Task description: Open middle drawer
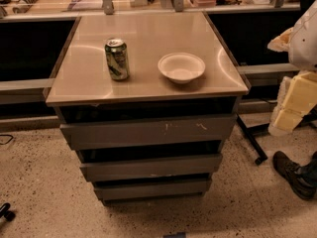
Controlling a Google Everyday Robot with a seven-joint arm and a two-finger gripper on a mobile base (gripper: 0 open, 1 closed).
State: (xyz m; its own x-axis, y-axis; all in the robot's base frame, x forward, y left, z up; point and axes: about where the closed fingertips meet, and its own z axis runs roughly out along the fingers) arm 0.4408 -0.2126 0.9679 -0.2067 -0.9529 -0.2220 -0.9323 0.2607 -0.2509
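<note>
At the right edge of the frame, above the middle, a large pale shape is seen that is the gripper. It is held high, beside the right side of the cabinet top and apart from it. It is spread open, and nothing is seen to be pinched by it. Only part of the arm is shown.

The middle of the frame is filled by a cabinet (84, 83) with a glossy tan top. On this top a green can (117, 58) stands upright at the left and a white bowl (181, 67) is set to its right, near but apart. At the right edge the pale white and yellow gripper (297, 98) is seen, with a dark shoe (292, 175) on the speckled floor (44, 192) beneath it. A cluttered counter (89, 1) runs along the top of the frame.

Three slab fronts are stacked below the top. The middle drawer (151, 166) lies at lower centre, between the top drawer (148, 131), which is widest and marked by pale scratches, and the slimmer bottom drawer (153, 187). Its front is plain, grey-brown and handle-less, with a dark gap above it. Nothing stands in front of it.
</note>
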